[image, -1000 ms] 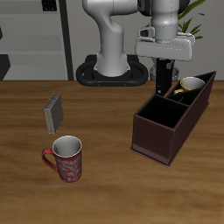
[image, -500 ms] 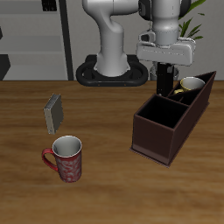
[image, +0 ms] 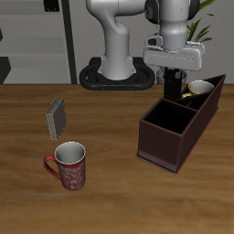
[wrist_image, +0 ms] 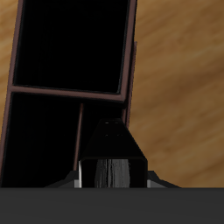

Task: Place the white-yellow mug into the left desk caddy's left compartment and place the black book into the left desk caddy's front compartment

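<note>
Black book (image: pixel 172 85) hangs upright in the tool (image: pixel 173 80), whose fingers are clamped on its upper part; it sits just above the narrow sections at the back of the left desk caddy (image: pixel 174 137), and whether its lower edge has entered a section cannot be told from the exterior view. From the tool's own view the book (wrist_image: pixel 111 157) fills the space directly beneath, a dark block with a paler grey face, and past it lie the caddy's (wrist_image: pixel 129 79) dark sections, the large square one farthest from the tool and two narrow ones closer under it.

White-yellow mug (image: pixel 200 89) stands in the caddy's rear section just beside the tool, its rim and yellow handle showing above the wall, near the book but whether they touch is unclear.

Well away from the tool, on the bare desk (image: pixel 110 192), a small grey book (image: pixel 57 117) stands tilted, and a red patterned mug (image: pixel 69 164) stands upright nearer the front edge.
</note>
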You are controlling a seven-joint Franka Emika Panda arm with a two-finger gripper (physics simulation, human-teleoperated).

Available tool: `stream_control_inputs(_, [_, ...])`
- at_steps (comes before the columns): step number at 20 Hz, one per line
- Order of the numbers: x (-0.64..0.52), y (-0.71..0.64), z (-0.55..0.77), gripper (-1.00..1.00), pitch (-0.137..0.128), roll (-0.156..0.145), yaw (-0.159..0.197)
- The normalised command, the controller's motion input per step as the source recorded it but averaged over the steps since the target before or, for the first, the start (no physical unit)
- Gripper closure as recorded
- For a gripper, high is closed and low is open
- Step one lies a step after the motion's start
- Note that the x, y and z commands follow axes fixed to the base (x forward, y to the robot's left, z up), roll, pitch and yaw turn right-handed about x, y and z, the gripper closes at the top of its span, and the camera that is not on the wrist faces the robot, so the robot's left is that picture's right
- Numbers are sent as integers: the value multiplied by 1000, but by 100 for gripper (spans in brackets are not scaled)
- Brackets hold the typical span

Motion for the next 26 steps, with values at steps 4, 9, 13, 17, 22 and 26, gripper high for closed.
stream_control_inputs(4, [-33,19,-110,100,10,16,-4])
stream_control_inputs(9, [10,143,-155,100,27,26,4])
stream_control_inputs(13, [12,-2,-30,100,12,-1,0])
stream_control_inputs(17, [40,-40,72,100,-17,-7,-5])
stream_control_inputs(22, [55,34,-80,100,15,7,1])
stream_control_inputs(26, [76,53,-225,100,35,7,-2])
